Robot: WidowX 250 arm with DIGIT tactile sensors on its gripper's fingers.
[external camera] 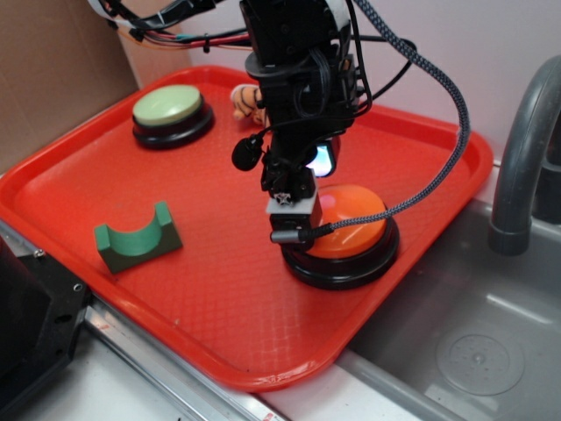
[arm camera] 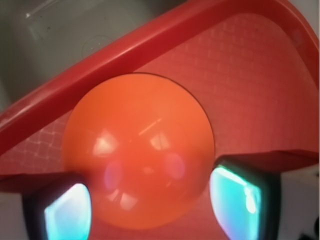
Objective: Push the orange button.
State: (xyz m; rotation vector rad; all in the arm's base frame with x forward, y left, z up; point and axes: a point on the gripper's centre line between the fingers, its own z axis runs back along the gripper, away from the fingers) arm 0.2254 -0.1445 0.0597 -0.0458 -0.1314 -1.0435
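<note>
The orange button point(external camera: 355, 224), a glossy dome on a black round base, sits at the right side of the red tray point(external camera: 219, 298). My gripper point(external camera: 302, 197) is right above the button's left part, very close to or touching the dome. In the wrist view the orange button point(arm camera: 140, 155) fills the middle. My gripper point(arm camera: 155, 210) is open, and its cyan-lit pads point(arm camera: 67, 212) stand wide apart on either side of the dome's near edge. Nothing is held.
A pale green button point(external camera: 168, 105) on a black base stands at the tray's back left. A small plush tiger point(external camera: 248, 101) lies behind the arm. A green arch block point(external camera: 138, 237) lies at front left. A grey sink point(external camera: 473, 351) and faucet point(external camera: 517, 167) are to the right.
</note>
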